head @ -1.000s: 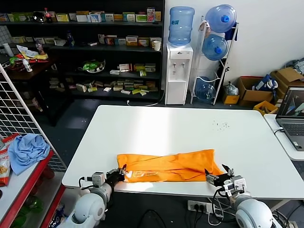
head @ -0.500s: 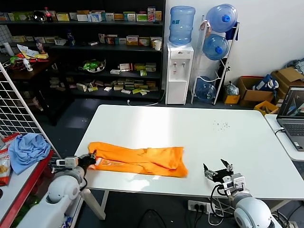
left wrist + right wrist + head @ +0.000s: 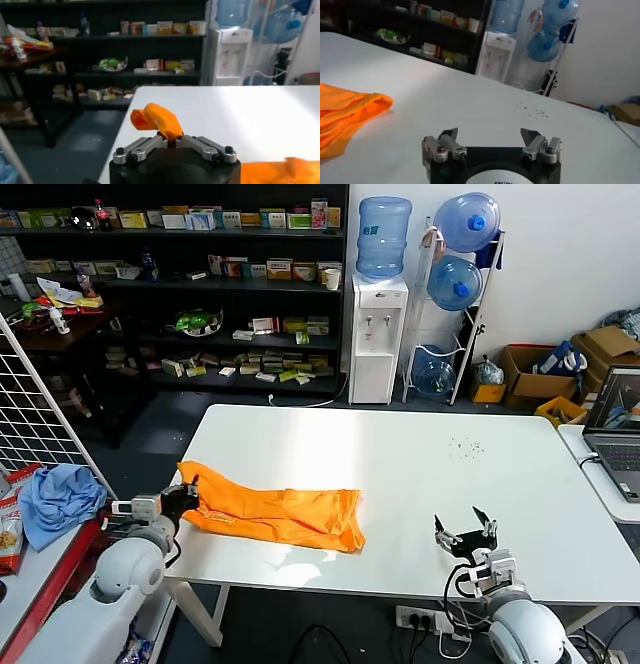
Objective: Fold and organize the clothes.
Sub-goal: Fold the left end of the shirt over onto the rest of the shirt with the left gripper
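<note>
The orange T-shirt (image 3: 275,514) lies bunched in a long strip on the near left part of the white table (image 3: 420,474). My left gripper (image 3: 186,496) is shut on the shirt's left end at the table's left edge; in the left wrist view a fold of orange fabric (image 3: 157,120) sticks up from between the closed fingers of the left gripper (image 3: 172,142). My right gripper (image 3: 461,534) is open and empty above the near right part of the table, apart from the shirt. In the right wrist view the right gripper (image 3: 490,137) shows its fingers spread, and the shirt's end (image 3: 350,114) lies off to one side.
A red rack with a light blue cloth (image 3: 60,499) stands left of the table. A laptop (image 3: 615,424) sits on a side table at right. Shelves (image 3: 200,294) and a water dispenser (image 3: 378,334) stand beyond the table's far edge.
My left gripper has dragged the shirt leftwards along the table to its left edge. My right gripper stayed open and lifted slightly.
</note>
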### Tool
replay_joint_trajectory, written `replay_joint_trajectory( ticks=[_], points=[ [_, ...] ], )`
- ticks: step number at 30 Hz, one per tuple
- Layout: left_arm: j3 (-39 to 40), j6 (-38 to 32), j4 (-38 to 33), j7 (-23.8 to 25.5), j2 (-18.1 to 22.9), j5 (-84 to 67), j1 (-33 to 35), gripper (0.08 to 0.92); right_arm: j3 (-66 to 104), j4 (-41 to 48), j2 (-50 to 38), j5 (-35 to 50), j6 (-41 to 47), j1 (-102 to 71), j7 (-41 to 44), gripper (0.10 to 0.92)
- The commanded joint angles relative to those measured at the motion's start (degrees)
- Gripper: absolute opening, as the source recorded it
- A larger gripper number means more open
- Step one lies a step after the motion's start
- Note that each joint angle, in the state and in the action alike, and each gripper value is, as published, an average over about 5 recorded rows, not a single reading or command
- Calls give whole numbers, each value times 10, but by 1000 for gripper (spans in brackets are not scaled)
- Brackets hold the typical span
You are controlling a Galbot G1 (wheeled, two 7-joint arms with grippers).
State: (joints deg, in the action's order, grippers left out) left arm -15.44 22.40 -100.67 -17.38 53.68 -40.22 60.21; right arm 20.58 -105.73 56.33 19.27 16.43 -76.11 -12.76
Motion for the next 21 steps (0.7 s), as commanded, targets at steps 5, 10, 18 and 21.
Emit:
replay_joint_trajectory(
  ticks=[5,10,18,21],
  points=[
    [171,18,-64,-44,110,-17,-31,130,-2,19,24,-39,-28,9,-6,823],
    [222,19,-27,-55,168,-19,-61,130,-1,32,26,-40,-29,11,-4,823],
    [264,17,33,-66,245,-14,-87,130,-1,40,27,-39,-27,13,-2,823],
    [270,16,40,-68,263,-9,-90,130,-2,43,29,-38,-26,18,-2,823]
  ],
)
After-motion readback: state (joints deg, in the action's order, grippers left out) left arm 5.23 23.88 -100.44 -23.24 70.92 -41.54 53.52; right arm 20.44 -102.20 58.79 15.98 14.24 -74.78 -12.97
